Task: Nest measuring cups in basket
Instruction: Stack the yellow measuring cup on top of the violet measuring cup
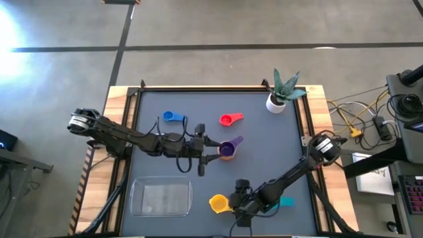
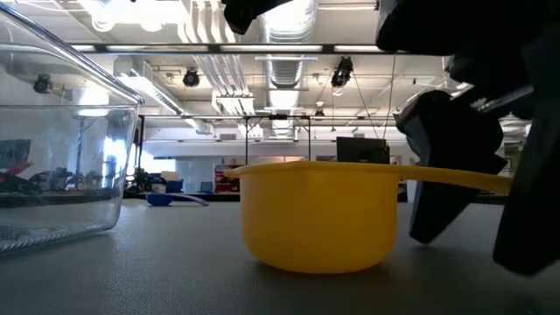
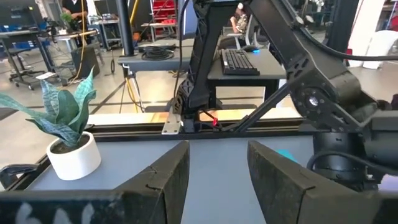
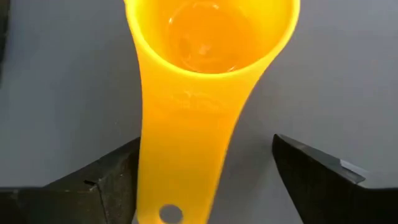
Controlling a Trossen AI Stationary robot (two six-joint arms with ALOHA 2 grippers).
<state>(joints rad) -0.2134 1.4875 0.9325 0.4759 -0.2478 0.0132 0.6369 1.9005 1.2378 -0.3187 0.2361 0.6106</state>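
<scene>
The yellow cup [image 1: 219,203] stands upright on the table's near side, its handle [image 4: 186,149] pointing toward my right gripper [image 4: 205,186]. That gripper is open and low, with one finger on each side of the handle. My left gripper [image 1: 206,149] is open at mid-table, just left of the purple cup [image 1: 227,149], which seems to sit in an orange cup. The blue cup [image 1: 173,117] and red cup [image 1: 230,119] lie farther back. A teal cup [image 1: 286,202] shows beside my right arm. The clear basket [image 1: 160,198] sits left of the yellow cup. No green cup shows. My right gripper straddles the yellow cup's handle near its free end [image 4: 163,205], coming steeply down from the table's right, fingers across the handle. One finger [image 4: 115,183] lies right beside the handle's edge; whether it touches, I cannot tell. The other stands well apart. The cup rests on the table.
A white plant pot [image 1: 276,102] stands at the far right corner. Raised rails [image 1: 132,106] edge the dark mat. Open mat lies between the basket and the blue cup. Cables and gear lie off the table's right side.
</scene>
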